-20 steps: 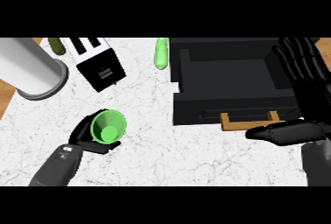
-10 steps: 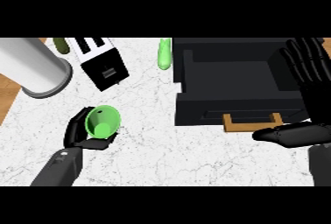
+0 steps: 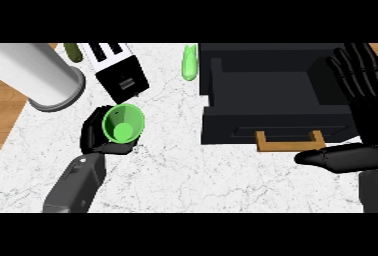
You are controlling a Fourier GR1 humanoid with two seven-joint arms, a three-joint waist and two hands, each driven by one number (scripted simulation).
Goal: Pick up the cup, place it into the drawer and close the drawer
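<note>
the black left hand (image 3: pixel 94 135) curls round the green plastic cup (image 3: pixel 122 122) (mouth up), at nine o'clock of the open black drawer (image 3: pixel 273 124). black right hand (image 3: pixel 360 85) at three o'clock, fingers straight.

A single head view looks steeply down on the table (image 3: pixel 192 170) from close above; the drawer (image 3: pixel 273 95) lies toward 1 o'clock.

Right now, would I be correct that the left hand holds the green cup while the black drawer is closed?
Not quite: the head view shows the black drawer standing open, its wooden handle facing the robot. The rest is right: the left hand is curled round the green cup.
</note>
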